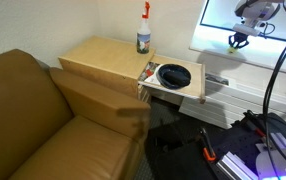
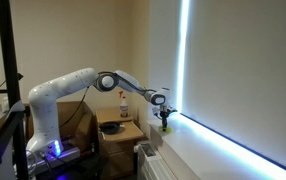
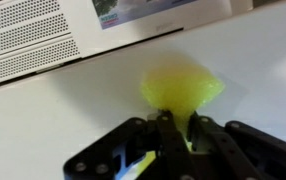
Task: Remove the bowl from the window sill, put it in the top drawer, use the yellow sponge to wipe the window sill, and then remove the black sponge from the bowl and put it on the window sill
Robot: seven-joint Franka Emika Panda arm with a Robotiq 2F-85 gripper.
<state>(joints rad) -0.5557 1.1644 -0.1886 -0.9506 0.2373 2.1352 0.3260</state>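
Exterior view, left to right:
- Brown couch (image 1: 33,115) fills the left side.
- Wooden cabinet (image 1: 98,55) stands just beside it, with a spray bottle (image 1: 144,32) upright on top near the right rear.
- The top drawer (image 1: 190,93) is pulled open on the cabinet's right.
- The bowl (image 1: 160,69) sits inside the drawer, upright, with the black sponge (image 1: 175,76) lying in it.
- Right of the drawer and higher up, the window sill (image 1: 268,62) runs below the bright window.
- The gripper (image 1: 239,42) hangs over the sill, pointing down, with a small yellow-green patch at its tip.
- Dark cables and equipment occupy the lower right floor area; details too small to tell.

Exterior view from the side:
- The white arm (image 2: 68,85) rises from its base at left and reaches right across the cabinet to the sill.
- The yellow sponge (image 2: 165,126) is under the fingertips, touching the sill surface.
- The lit window strip runs along the right.

Wrist view:
- A white slatted grille (image 3: 23,35) is at upper left.
- The bare sill takes up the middle.
- The yellow sponge is right of centre.
- The two fingers are drawn close together and pinch the sponge's middle.
- The sponge's far end splays out flat on the sill.

End effector state: closed, gripping the yellow sponge. The sponge is on the window sill, well apart from the drawer and bowl.
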